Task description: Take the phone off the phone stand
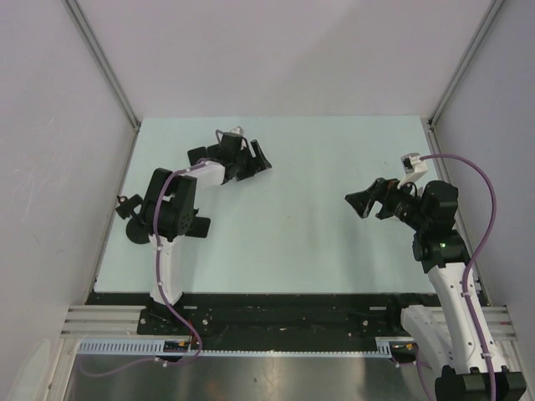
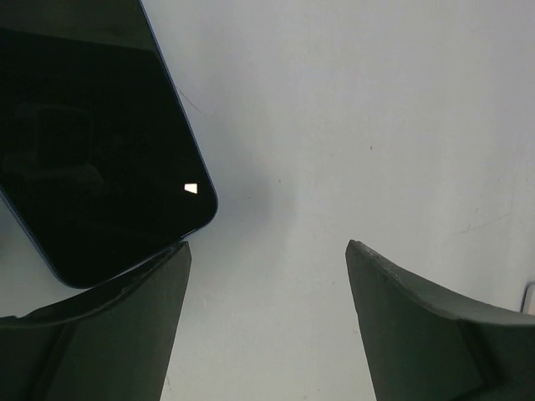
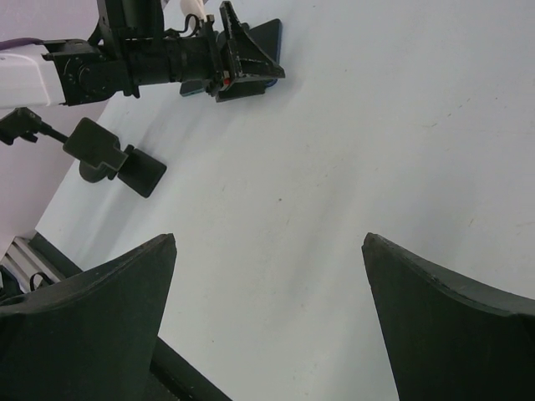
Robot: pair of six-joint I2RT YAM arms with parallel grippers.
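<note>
Left claw (image 2: 267, 245) hangs spread and empty above the tabletop (image 2: 376, 125). The phone (image 2: 92, 142) lies screen-up just past one fingertip, apparently already off the phone stand (image 1: 134, 224), which stands well to the left of the claw. Right claw (image 3: 269, 236), also spread, holds well apart, likely to keep clear.

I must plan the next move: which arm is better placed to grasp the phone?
Left. Its open gripper sits right beside the phone; the right gripper, also open, is far across the table.
</note>
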